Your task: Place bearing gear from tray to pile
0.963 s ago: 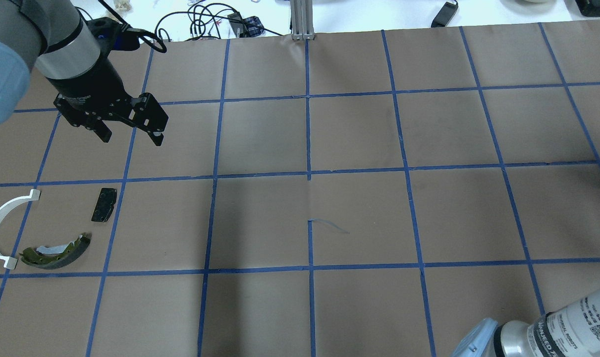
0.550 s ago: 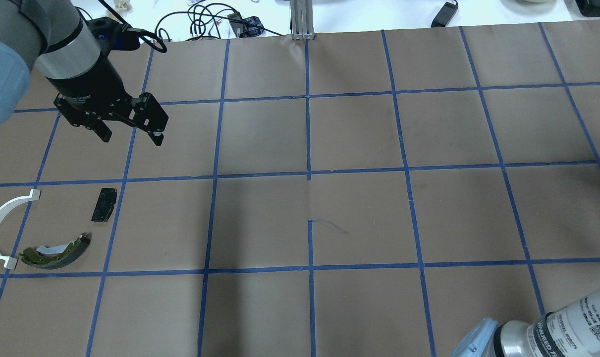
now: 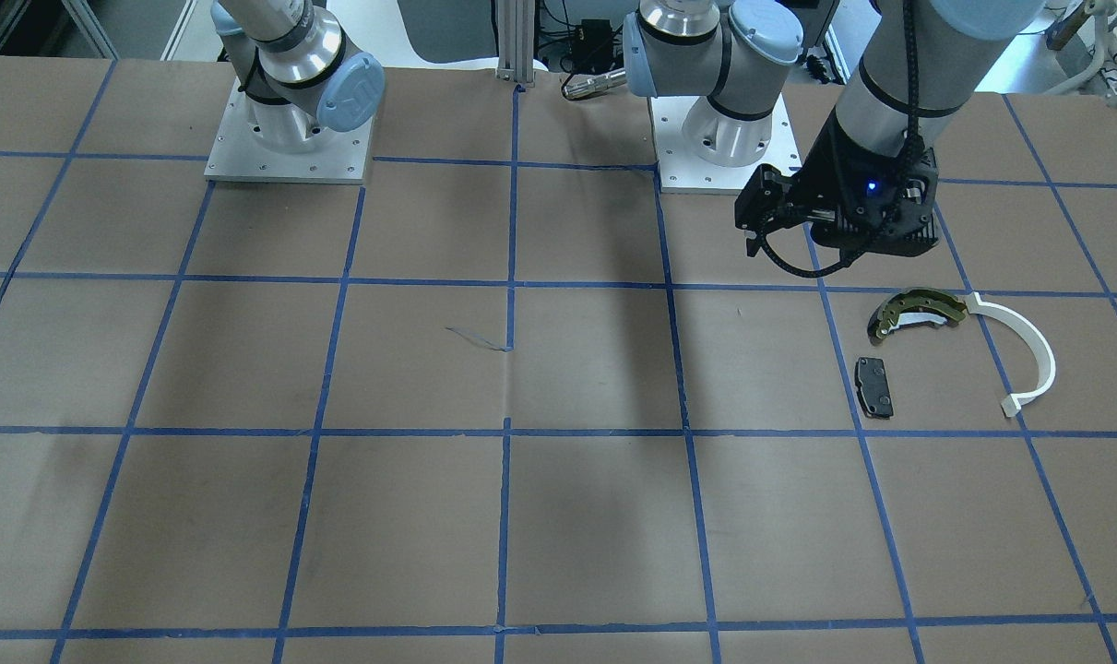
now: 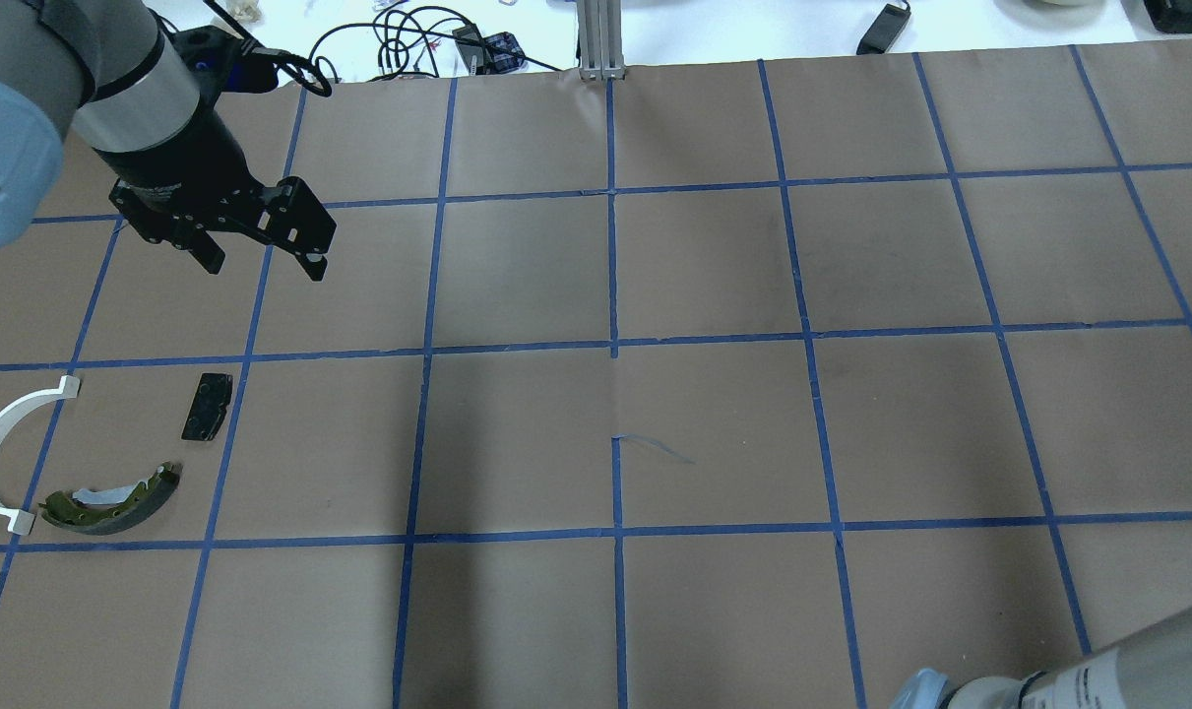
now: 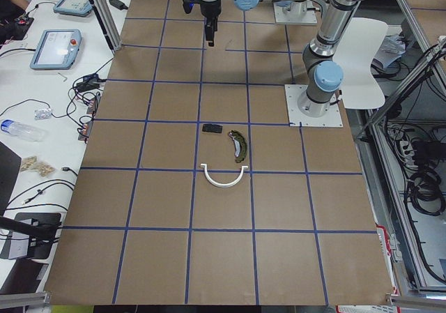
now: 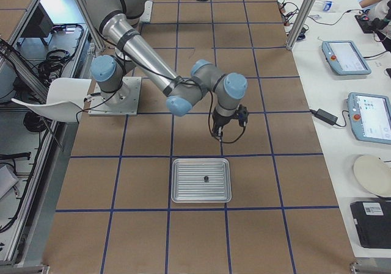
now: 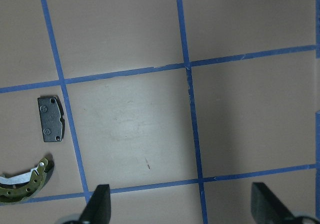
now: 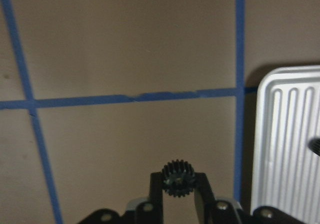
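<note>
The right gripper (image 8: 177, 181) is closed narrow on the gear (image 8: 176, 175), pinching it by its toothed edge at the very fingertips, with most of the gear standing proud beyond them. The tray (image 8: 287, 149) lies just beside that gripper, off to one side, so the gear is already out of it and over bare counter (image 4: 714, 423). The pile sits well apart from it, at the other end – a brake shoe (image 4: 113, 497), a white arc (image 4: 0, 448) and a black pad (image 4: 207, 406). These lie near the left gripper (image 4: 261, 268), which hangs above them with its jaws spread wide and empty. The main risk I see is the grip: teeth give the pads little flat surface, so a quick swing across could let the gear twist or drop and roll away. A second risk is crowding – carrying the gear toward the pile brings the right arm into the left arm's space, and a low release could knock the pad or shoe aside.
</note>
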`<state>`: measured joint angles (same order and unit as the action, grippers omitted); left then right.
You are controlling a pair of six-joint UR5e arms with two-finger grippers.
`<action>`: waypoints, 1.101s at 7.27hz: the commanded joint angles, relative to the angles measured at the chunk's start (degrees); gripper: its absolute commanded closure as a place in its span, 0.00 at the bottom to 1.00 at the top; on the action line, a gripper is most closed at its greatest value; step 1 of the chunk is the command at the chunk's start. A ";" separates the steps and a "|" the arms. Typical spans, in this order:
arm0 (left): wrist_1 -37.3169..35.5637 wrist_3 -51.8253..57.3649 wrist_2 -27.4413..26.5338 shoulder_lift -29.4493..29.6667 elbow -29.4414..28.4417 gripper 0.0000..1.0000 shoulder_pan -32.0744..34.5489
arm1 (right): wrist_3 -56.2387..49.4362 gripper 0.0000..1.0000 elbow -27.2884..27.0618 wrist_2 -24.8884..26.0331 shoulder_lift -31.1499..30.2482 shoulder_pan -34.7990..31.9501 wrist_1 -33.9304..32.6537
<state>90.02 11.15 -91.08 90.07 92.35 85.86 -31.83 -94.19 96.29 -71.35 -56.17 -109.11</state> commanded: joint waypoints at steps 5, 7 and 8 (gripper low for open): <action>-0.28 -0.16 -0.24 -0.23 1.33 0.00 -0.17 | 35.93 0.96 -0.12 -6.90 -1.33 -36.33 0.48; -5.35 -0.16 0.29 -0.16 3.97 0.00 -0.34 | 44.44 0.96 -0.29 -7.26 -0.63 -45.48 -1.78; -5.64 -0.16 0.38 -0.33 4.42 0.00 -0.26 | 46.23 0.95 -0.38 -9.95 0.59 -48.91 -4.50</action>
<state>85.85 10.99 -90.89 89.85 95.80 85.58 10.64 -94.46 88.49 -71.91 -100.06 -110.75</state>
